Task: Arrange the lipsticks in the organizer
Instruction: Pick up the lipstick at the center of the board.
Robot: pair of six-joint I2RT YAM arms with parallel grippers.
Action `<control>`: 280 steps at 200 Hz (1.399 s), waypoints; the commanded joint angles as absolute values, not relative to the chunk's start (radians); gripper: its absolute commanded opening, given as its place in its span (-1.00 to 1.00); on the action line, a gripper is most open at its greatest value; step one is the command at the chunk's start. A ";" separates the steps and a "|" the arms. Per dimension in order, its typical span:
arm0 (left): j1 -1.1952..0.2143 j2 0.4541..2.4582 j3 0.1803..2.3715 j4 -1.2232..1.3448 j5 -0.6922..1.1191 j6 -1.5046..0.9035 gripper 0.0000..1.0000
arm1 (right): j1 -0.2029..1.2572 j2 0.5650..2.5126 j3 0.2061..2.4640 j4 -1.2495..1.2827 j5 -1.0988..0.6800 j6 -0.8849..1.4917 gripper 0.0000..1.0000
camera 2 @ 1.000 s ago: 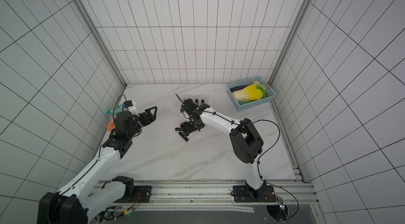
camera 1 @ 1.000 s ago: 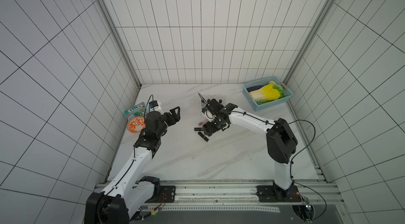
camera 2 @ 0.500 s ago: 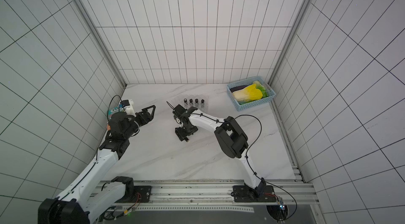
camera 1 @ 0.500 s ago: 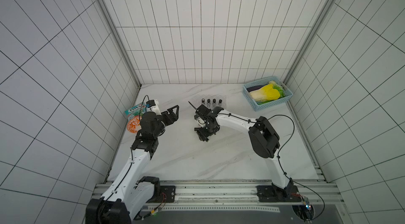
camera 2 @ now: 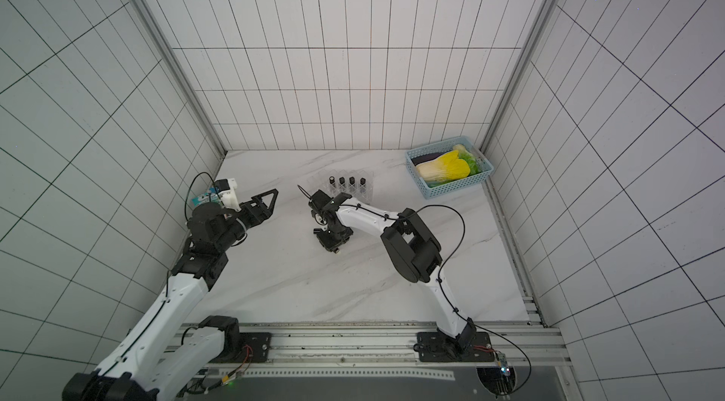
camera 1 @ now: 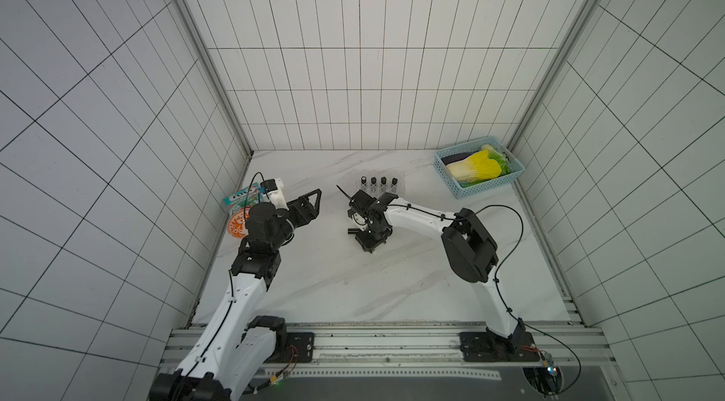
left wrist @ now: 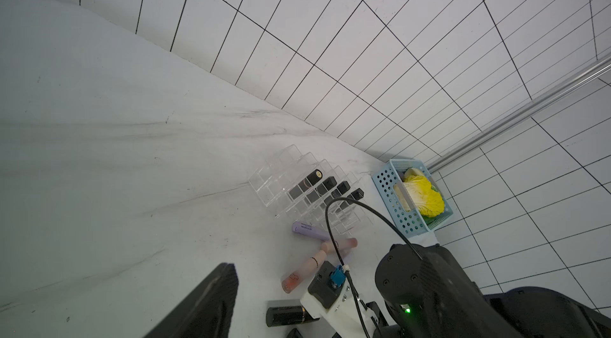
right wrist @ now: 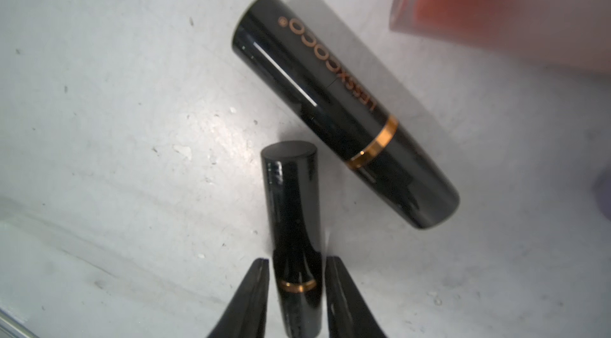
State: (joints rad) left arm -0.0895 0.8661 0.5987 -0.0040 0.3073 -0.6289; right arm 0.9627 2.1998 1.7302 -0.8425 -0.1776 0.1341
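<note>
The clear organizer (camera 1: 392,177) (left wrist: 274,174) stands at the back middle of the table, with several black lipsticks (camera 1: 382,183) (left wrist: 314,176) upright in it. Loose lipsticks lie in front of it: a lilac one (left wrist: 309,230), two pink ones (left wrist: 340,244) and two black ones (left wrist: 287,316) (right wrist: 344,111). My right gripper (camera 1: 368,244) (right wrist: 297,263) points down at the table among them, its two fingers closed on a black lipstick with a gold band (right wrist: 294,214). My left gripper (camera 1: 314,205) (camera 2: 270,201) hovers open and empty to the left.
A pale blue perforated basket (camera 1: 459,191) (left wrist: 390,187) with a yellow cabbage sits at the back right corner. A teal packet (camera 1: 241,197) and an orange round object (camera 1: 235,226) lie by the left wall.
My right gripper has moved left off the organizer, down over the loose lipsticks, and its fingers have closed on a black one. The left arm has barely shifted.
</note>
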 commanded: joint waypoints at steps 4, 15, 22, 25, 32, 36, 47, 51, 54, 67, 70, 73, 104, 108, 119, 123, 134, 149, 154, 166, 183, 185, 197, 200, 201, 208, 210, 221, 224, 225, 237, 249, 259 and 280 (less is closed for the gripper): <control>-0.086 0.825 0.646 -0.027 0.363 -0.642 0.69 | 0.970 2.187 1.710 -0.861 -0.202 0.137 -0.64; -0.086 0.818 0.661 -0.042 0.382 -0.645 0.69 | 0.969 2.166 1.699 -0.859 -0.208 0.137 -0.72; -0.086 0.816 0.674 -0.051 0.398 -0.647 0.69 | 0.969 2.147 1.688 -0.858 -0.214 0.137 -0.76; -0.086 0.814 0.679 -0.057 0.404 -0.648 0.69 | 0.969 2.137 1.682 -0.856 -0.216 0.135 -0.77; -0.086 0.815 0.690 -0.069 0.425 -0.651 0.70 | 0.967 2.107 1.664 -0.852 -0.222 0.136 -0.79; -0.086 0.816 0.698 -0.076 0.439 -0.650 0.69 | 0.965 2.087 1.651 -0.849 -0.224 0.136 -0.79; -0.087 0.824 0.720 -0.104 0.476 -0.640 0.69 | 0.960 2.021 1.610 -0.833 -0.240 0.138 -0.81; -0.087 0.828 0.730 -0.118 0.491 -0.634 0.69 | 0.956 1.995 1.594 -0.827 -0.248 0.139 -0.81; -0.087 0.834 0.737 -0.130 0.500 -0.630 0.69 | 0.952 1.976 1.583 -0.824 -0.256 0.140 -0.81; -0.090 0.856 0.770 -0.180 0.541 -0.611 0.68 | 0.936 1.889 1.537 -0.812 -0.299 0.141 -0.81; -0.090 0.861 0.776 -0.192 0.550 -0.607 0.68 | 0.929 1.869 1.528 -0.812 -0.310 0.141 -0.81; -0.091 0.865 0.783 -0.204 0.559 -0.604 0.68 | 0.923 1.850 1.519 -0.812 -0.319 0.141 -0.81; -0.092 0.905 0.841 -0.284 0.663 -0.606 0.66 | 0.861 1.661 1.455 -0.843 -0.423 0.121 -0.78; -0.092 0.915 0.853 -0.291 0.690 -0.608 0.66 | 0.854 1.638 1.452 -0.851 -0.437 0.116 -0.78; -0.092 0.954 0.882 -0.295 0.798 -0.633 0.68 | 0.840 1.583 1.442 -0.872 -0.467 0.103 -0.76; -0.091 0.968 0.891 -0.292 0.842 -0.645 0.68 | 0.836 1.561 1.438 -0.881 -0.478 0.099 -0.76; -0.097 1.002 0.923 -0.290 0.945 -0.675 0.68 | 0.829 1.511 1.433 -0.903 -0.508 0.081 -0.75; -0.126 1.025 0.951 -0.290 1.020 -0.687 0.67 | 0.827 1.453 1.429 -0.927 -0.535 0.059 -0.75; -0.138 1.026 0.957 -0.292 1.027 -0.683 0.67 | 0.826 1.432 1.425 -0.929 -0.545 0.054 -0.74; -0.166 1.025 0.962 -0.281 1.028 -0.684 0.68 | 0.825 1.396 1.420 -0.934 -0.572 0.043 -0.74; -0.212 1.040 0.975 -0.261 1.060 -0.690 0.68 | 0.826 1.362 1.420 -0.939 -0.621 0.035 -0.73; -0.219 1.044 0.977 -0.257 1.067 -0.693 0.68 | 0.825 1.360 1.421 -0.939 -0.627 0.035 -0.73; -0.263 1.070 0.992 -0.248 1.103 -0.696 0.66 | 0.825 1.349 1.421 -0.939 -0.657 0.034 -0.72; -0.278 1.077 0.994 -0.248 1.110 -0.694 0.66 | 0.825 1.347 1.420 -0.938 -0.665 0.033 -0.72; -0.282 1.078 0.995 -0.249 1.112 -0.693 0.66 | 0.825 1.346 1.420 -0.938 -0.666 0.032 -0.72; -0.311 1.089 1.003 -0.255 1.121 -0.686 0.63 | 0.825 1.344 1.420 -0.937 -0.677 0.031 -0.72; -0.319 1.092 1.005 -0.258 1.121 -0.684 0.61 | 0.825 1.344 1.419 -0.937 -0.680 0.031 -0.72; -0.359 1.101 1.019 -0.292 1.112 -0.652 0.53 | 0.825 1.344 1.420 -0.938 -0.694 0.029 -0.72; -0.368 1.103 1.023 -0.305 1.106 -0.635 0.51 | 0.825 1.344 1.420 -0.937 -0.697 0.029 -0.72; -0.371 1.104 1.025 -0.310 1.103 -0.631 0.50 | 0.825 1.344 1.419 -0.937 -0.697 0.029 -0.72; -0.403 1.112 1.043 -0.374 1.072 -0.575 0.37 | 0.825 1.347 1.420 -0.935 -0.711 0.028 -0.72; -0.425 1.129 1.065 -0.447 1.041 -0.516 0.32 | 0.825 1.348 1.420 -0.931 -0.725 0.029 -0.72; -0.437 1.141 1.074 -0.484 1.022 -0.484 0.26 | 0.825 1.348 1.420 -0.924 -0.732 0.029 -0.72; -0.459 1.158 1.078 -0.499 1.010 -0.466 0.17 | 0.827 1.356 1.423 -0.920 -0.747 0.029 -0.72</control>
